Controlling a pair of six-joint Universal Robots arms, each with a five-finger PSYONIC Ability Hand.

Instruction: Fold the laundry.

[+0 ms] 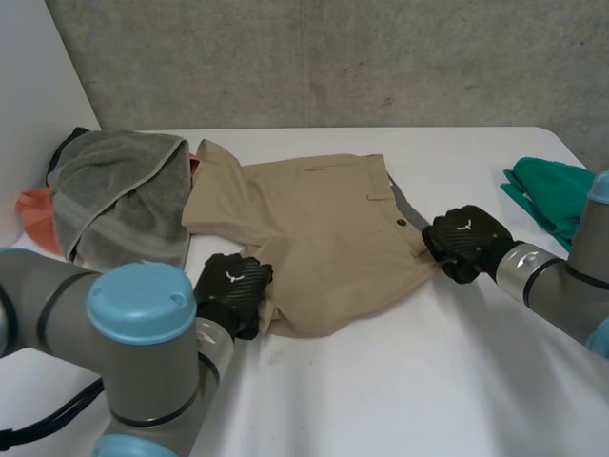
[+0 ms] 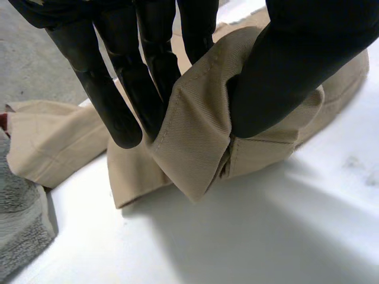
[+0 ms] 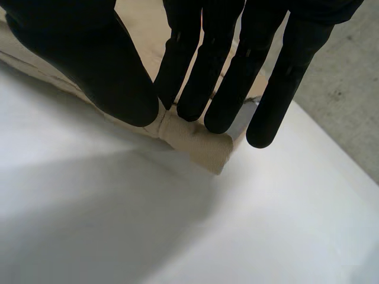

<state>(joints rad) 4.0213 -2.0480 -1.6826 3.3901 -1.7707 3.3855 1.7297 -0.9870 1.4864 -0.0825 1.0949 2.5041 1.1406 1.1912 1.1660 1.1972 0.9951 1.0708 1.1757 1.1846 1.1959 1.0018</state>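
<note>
1. Tabletop [image 1: 400, 381]: white. It carries all the laundry, and the near half is bare.
2. Tan garment [image 1: 314, 238]: the piece being worked. It lies mostly flat at the middle of the tabletop, with its near-left corner bunched and a pocket flap toward the right side.
3. Grey towel [image 1: 114, 190]: heaped at the left, resting against the garment's left edge. Judged risk: if the garment is lifted or swung, that edge may drag the towel along.
4. Green cloth [image 1: 552, 190]: at the far right, well apart from the garment.
5. Left hand [image 1: 231, 290]: closed on the bunched near-left corner, with the thumb pressing a thick fold against the fingers [image 2: 118, 100]. Judged risk: the fold has several layers, and an inner layer may slide free under tension and skew the fold.
6. Right hand [image 1: 466, 243]: pinches a small tip of the garment's right corner between thumb and fingers. Judged risk: so little cloth is held that a pull could tug it out.
7. Orange cloth [image 1: 36, 214]: at the far left, partly under the towel.
</note>
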